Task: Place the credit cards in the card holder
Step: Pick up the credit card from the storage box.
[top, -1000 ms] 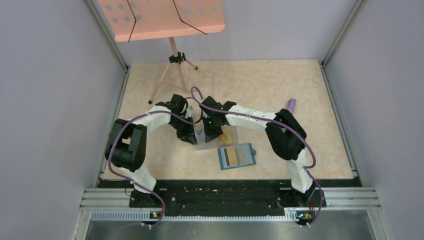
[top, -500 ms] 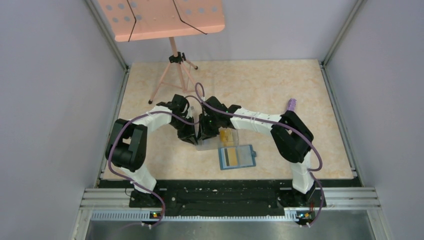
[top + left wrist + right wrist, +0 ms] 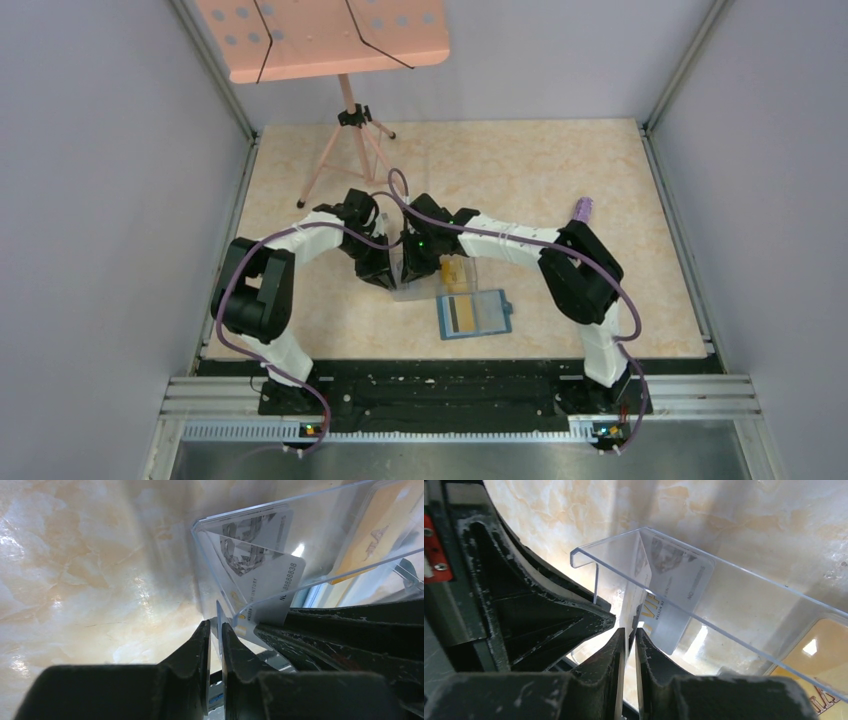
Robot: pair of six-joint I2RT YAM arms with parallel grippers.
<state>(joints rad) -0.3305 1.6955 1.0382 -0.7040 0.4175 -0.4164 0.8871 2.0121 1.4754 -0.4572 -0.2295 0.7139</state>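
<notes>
On the surface (image 3: 560, 180):
- The right arm (image 3: 510, 240) has barely moved over the last second and is still crowding the left arm (image 3: 300, 235) above the clear box (image 3: 428, 291).
- The card holder (image 3: 492, 312) is lying open just beside the box, with one gold card (image 3: 461, 313) already sitting inside.
- The left jaws are pinching narrowly on the box's end wall, steadying it.
- The right jaws are nearly closed, apparently gripping the pale grey card (image 3: 676, 597), which is leaning inside the box.
- A yellow card (image 3: 824, 655) is lying farther along the box.

Judgement: the pose suggests a grip has been taken and extraction is coming next.
</notes>
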